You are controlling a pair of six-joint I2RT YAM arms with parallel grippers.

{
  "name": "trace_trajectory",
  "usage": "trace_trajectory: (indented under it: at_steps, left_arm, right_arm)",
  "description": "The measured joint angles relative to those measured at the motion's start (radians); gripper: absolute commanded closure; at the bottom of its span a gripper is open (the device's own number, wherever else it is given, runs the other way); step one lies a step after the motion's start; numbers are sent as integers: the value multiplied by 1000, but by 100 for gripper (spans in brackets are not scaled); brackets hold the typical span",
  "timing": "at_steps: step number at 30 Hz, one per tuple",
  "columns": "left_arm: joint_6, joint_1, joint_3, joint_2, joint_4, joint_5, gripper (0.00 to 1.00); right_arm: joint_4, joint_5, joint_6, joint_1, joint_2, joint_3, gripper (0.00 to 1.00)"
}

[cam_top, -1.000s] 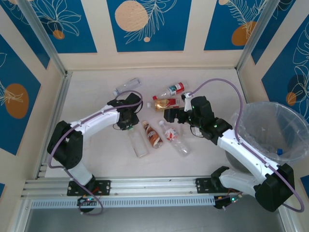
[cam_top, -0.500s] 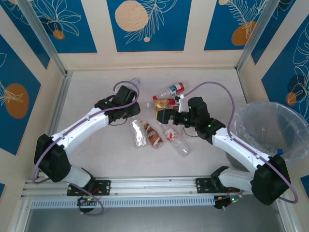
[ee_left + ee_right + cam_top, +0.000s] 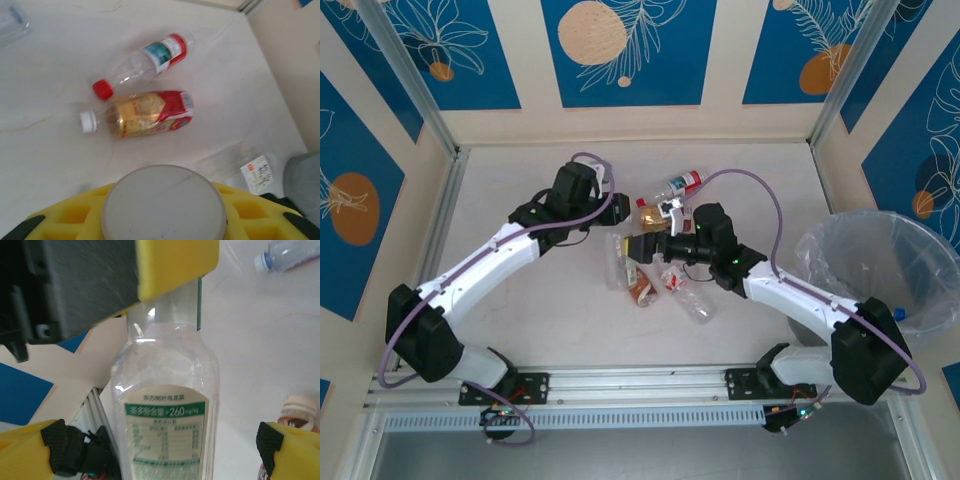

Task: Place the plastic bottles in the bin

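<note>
Nearest me on the bench (image 3: 530, 330) lie a crumpled clear bottle (image 3: 698, 305) and a brown-labelled bottle (image 3: 640, 286), close together. Just beyond them, my left gripper (image 3: 609, 214) is clamped on the neck end of the clear bottle with the green label (image 3: 165, 410). That bottle's body reaches down beside the brown-labelled one, and I cannot tell whether its base touches the bench. My right gripper (image 3: 646, 247) faces it with its pads spread wide, one on either side of the bottle's belly and neither touching it.

I judge this bottle to be empty and very light. Its thin wall would dent under a hard squeeze, and its skin is slick enough to slide. The stiff shoulder below the neck, or the labelled band, should give the surest hold.

Farther off, the gold-and-red bottle (image 3: 150, 116) and the red-capped bottle (image 3: 142, 62) lie side by side on the bench. The bin (image 3: 885, 216) stands well apart, off to my right.
</note>
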Motion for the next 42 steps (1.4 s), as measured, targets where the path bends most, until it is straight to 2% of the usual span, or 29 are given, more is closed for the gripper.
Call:
trace_trajectory:
  at_steps: [12, 19, 24, 30, 35, 38, 41, 42]
  left_arm:
    - [-1, 0, 0, 0, 71, 65, 100]
    - [-1, 0, 0, 0, 78, 94, 100]
    - [1, 0, 0, 0, 78, 96, 100]
    - [3, 0, 0, 0, 77, 96, 100]
    - [2, 0, 0, 0, 78, 97, 92]
    - [2, 0, 0, 0, 80, 98, 83]
    - [3, 0, -2, 0, 85, 104, 73]
    - [3, 0, -3, 0, 85, 106, 61]
  right_arm:
    - [112, 58, -113, 76, 117, 36, 1]
    - [107, 88, -134, 76, 146, 76, 19]
    - [93, 101, -158, 76, 146, 76, 39]
    - [82, 108, -157, 75, 146, 76, 41]
    - [81, 114, -157, 76, 145, 76, 44]
    - [79, 123, -157, 77, 142, 75, 45]
    - [77, 134, -157, 81, 134, 69, 46]
    - [77, 138, -157, 81, 131, 67, 46]
